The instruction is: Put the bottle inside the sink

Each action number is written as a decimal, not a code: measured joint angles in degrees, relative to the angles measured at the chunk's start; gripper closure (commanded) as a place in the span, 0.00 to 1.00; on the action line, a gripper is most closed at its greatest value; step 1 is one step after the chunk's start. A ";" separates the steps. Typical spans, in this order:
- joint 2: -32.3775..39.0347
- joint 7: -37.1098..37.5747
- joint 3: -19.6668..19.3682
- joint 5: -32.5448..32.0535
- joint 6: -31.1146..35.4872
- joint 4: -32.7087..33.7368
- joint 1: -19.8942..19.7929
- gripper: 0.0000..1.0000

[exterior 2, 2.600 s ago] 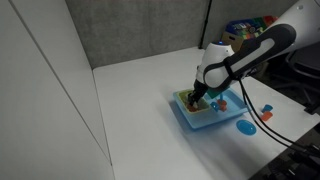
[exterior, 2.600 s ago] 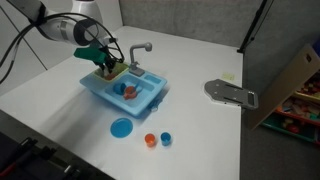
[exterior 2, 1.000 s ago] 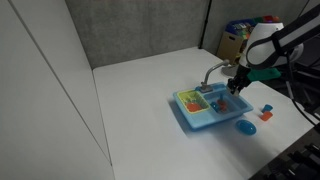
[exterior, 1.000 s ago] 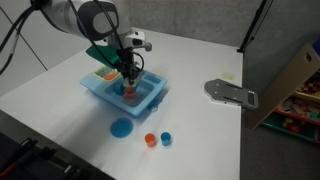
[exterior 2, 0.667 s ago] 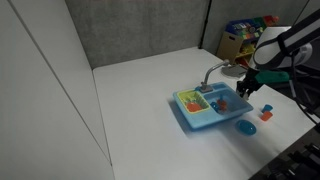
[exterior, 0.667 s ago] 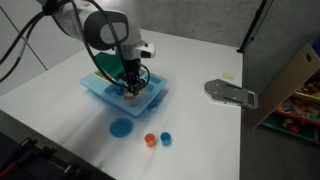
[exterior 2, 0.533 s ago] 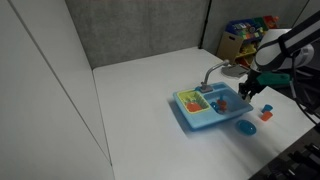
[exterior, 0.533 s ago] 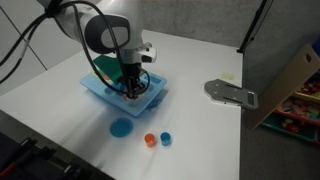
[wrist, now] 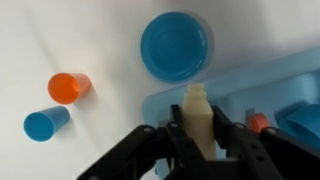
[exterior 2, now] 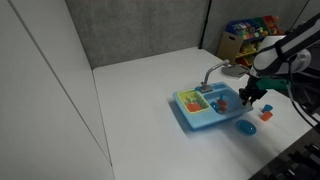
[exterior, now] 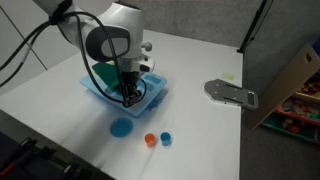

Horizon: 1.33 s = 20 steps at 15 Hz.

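Note:
My gripper [wrist: 198, 138] is shut on a cream bottle [wrist: 198, 112], whose neck sticks out between the black fingers in the wrist view. It hangs over the front rim of the light blue toy sink [wrist: 285, 75], close to the blue plate [wrist: 176, 46]. In both exterior views the gripper [exterior: 128, 96] [exterior 2: 248, 98] is low at the sink's [exterior: 156, 87] [exterior 2: 196, 119] front edge, and the bottle is too small to make out. The grey faucet [exterior 2: 212, 71] stands at the back of the sink.
An orange cup [wrist: 68, 87] [exterior: 150, 140] and a blue cup [wrist: 45, 123] [exterior: 166, 139] lie on the white table near the blue plate [exterior: 121, 127]. A flat grey metal plate [exterior: 230, 92] lies farther off. Small toy items sit in the sink compartments [exterior 2: 192, 100].
My gripper has carried the bottle from the sink's side section across the basin to its front rim, and it has come slightly higher. The cups and plate have not moved.

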 measured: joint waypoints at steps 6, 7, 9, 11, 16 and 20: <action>0.70 -0.43 1.15 0.00 -0.11 0.00 0.00 0.40; 0.74 -0.44 1.21 0.00 -0.20 0.00 0.00 0.35; 0.83 -0.50 1.29 0.00 -0.65 -0.01 0.00 0.18; 0.83 -0.65 1.39 0.00 -0.87 -0.02 0.00 0.02; -0.56 -1.38 1.82 0.00 -3.70 -0.02 0.08 0.00; -3.77 -1.89 2.44 -0.01 -9.64 0.16 0.76 0.00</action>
